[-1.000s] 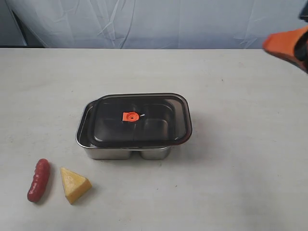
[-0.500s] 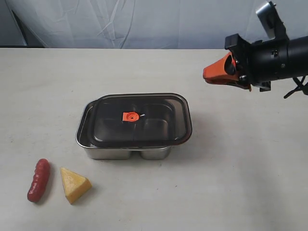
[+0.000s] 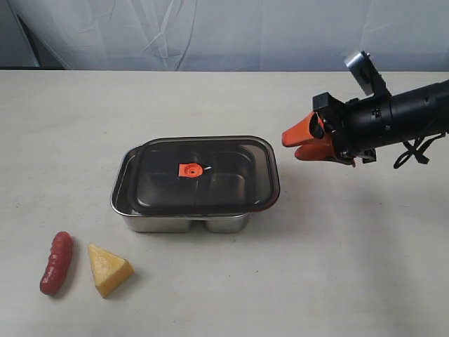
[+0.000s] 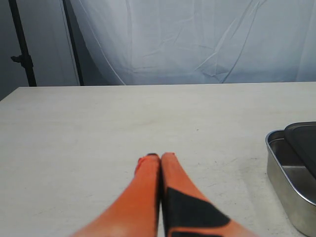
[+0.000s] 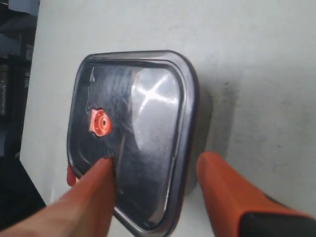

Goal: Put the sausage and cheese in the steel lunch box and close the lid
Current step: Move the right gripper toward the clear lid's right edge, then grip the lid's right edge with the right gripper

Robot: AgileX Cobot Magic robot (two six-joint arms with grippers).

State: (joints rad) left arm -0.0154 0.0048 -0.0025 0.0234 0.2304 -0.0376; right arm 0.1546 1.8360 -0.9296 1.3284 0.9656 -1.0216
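Over on the right the right pincer has swung in from the edge of the scene and dropped low, orange tips now near the lid's right rim, spread and holding nothing. Nothing else has budged: the lid sits a touch askew on the steel lunch box, leaving a strip of the left end bare, so I'd say the lid has to come off before any food goes in. The sausage, red, ribbed and glossy, and the cheese, a matte pale yellow wedge, lie side by side on the bench in front of the box's left corner, well apart from the arm. From the left wrist, the left pincer is clenched tight, finger against finger, empty, poised over bare bench with the box's polished wall just beside it. From the right wrist, the pincer gapes wide, framing the lid: smoky, translucent plastic, rounded corners, streaky glare, with the small orange valve tab at its centre. A red sliver past the box could be the sausage, though it's too cramped to be sure.
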